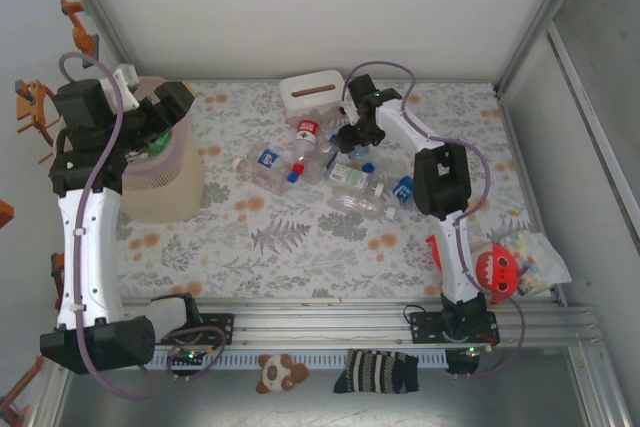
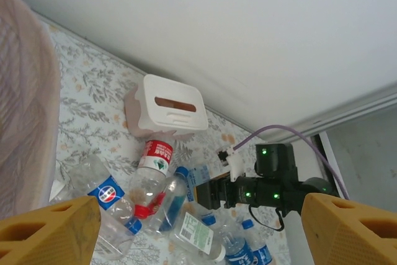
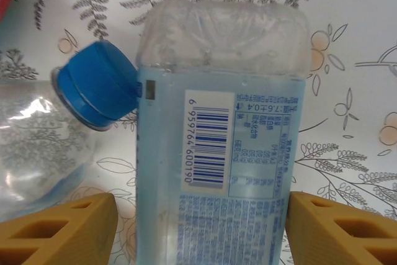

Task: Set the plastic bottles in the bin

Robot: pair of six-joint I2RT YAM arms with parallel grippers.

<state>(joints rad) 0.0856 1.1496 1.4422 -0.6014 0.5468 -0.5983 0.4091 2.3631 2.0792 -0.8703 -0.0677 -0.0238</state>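
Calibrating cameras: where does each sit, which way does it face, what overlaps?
Top external: above, behind the bases, facing down on the table; left arm and right arm show.
Left wrist: by the bin, facing across to the tissue box; its yellow fingers show.
Right wrist: close above a blue-labelled bottle; its fingers flank it.
Shared: top and left wrist both show the tissue box.

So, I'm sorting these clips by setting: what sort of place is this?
Probably a robot lab test cell: two arms bolted to a metal rail, bare white panels in an aluminium frame, and plastic bottles and a bin staged on a floral cloth.
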